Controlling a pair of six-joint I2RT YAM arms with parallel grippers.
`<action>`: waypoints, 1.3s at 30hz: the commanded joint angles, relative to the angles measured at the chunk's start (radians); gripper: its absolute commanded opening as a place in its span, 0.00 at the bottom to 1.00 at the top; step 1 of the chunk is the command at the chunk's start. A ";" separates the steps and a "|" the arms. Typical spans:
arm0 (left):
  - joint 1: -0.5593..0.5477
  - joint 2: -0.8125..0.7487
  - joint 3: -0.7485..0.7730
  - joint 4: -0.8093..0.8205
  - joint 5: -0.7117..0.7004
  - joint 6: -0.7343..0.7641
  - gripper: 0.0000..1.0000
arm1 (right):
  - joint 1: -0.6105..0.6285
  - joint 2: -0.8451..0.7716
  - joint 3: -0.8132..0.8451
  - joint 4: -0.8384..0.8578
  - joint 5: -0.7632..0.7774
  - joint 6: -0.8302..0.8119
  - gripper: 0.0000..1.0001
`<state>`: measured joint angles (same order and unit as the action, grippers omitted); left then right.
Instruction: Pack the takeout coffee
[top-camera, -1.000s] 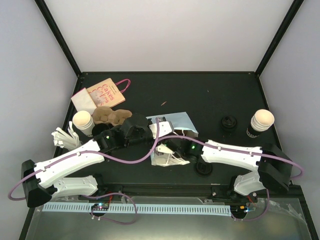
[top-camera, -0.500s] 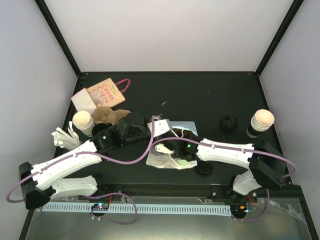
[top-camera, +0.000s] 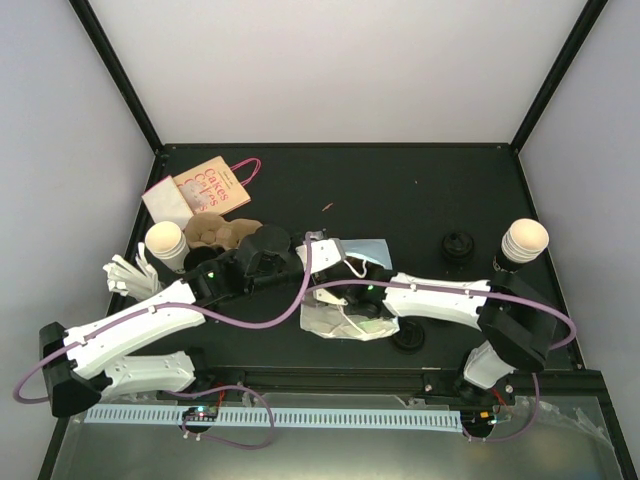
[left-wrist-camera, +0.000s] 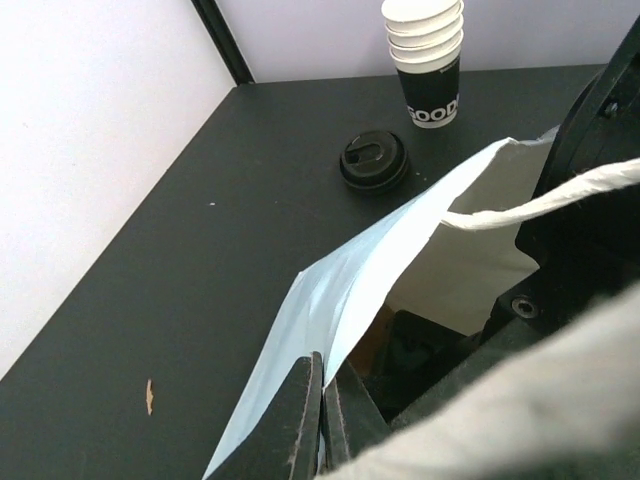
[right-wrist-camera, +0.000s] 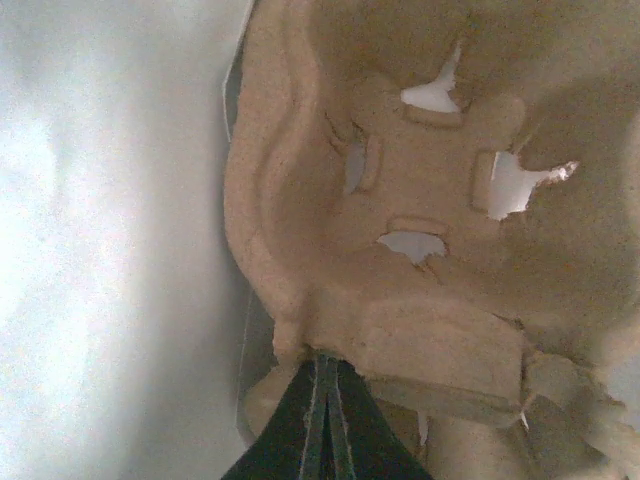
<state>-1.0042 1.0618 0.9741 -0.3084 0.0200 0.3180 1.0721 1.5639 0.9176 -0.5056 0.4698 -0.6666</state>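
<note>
Pinching the top edge of the paper bag (left-wrist-camera: 380, 260) with the left gripper (left-wrist-camera: 320, 372), jaws pressed flat together on a thin fold of paper. Pinching one edge of the pulp cup tray (right-wrist-camera: 400, 250) with the right gripper (right-wrist-camera: 322, 368), jaws likewise pressed together, deep inside the bag, white inner wall just beside the tray. From above: reaching in from the right under a crumpled mouth held up from the left, near the middle of the table (top-camera: 400, 190).

Could tear the rim by pulling against so small a bite of paper. Could slip off it altogether, leaving the mouth to fold down over the right arm. Could snag a tray corner on the wall or on the white cord handle (left-wrist-camera: 560, 195), dragging the whole bag along instead of seating the tray flat. Could crack the soft pulp at the pinch, given a hold on one edge only. Cannot tell whether lying flat on the bag's floor.

Further out: a stack of cups (top-camera: 522, 242) and a far lid (top-camera: 457, 245) to the right, a near lid (top-camera: 408, 342) tucked against the right arm, a second cup stack (top-camera: 165, 245) and spare trays (top-camera: 215, 232) to the left. Could knock the near lid aside in backing that arm out. No cups visible in the tray; most of the packing judged undone.
</note>
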 joint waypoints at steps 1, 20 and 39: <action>-0.064 0.013 0.029 -0.030 0.127 0.000 0.02 | -0.045 0.039 0.043 0.026 0.025 0.044 0.01; -0.080 0.035 -0.017 0.014 0.165 -0.030 0.02 | -0.044 0.009 -0.029 0.268 0.094 -0.003 0.01; -0.080 0.113 0.013 -0.033 0.010 -0.056 0.02 | -0.004 -0.180 0.022 -0.156 -0.065 0.149 0.01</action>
<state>-1.0714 1.1378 0.9981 -0.2173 0.0257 0.2729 1.0626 1.4857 0.8696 -0.6521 0.4419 -0.5770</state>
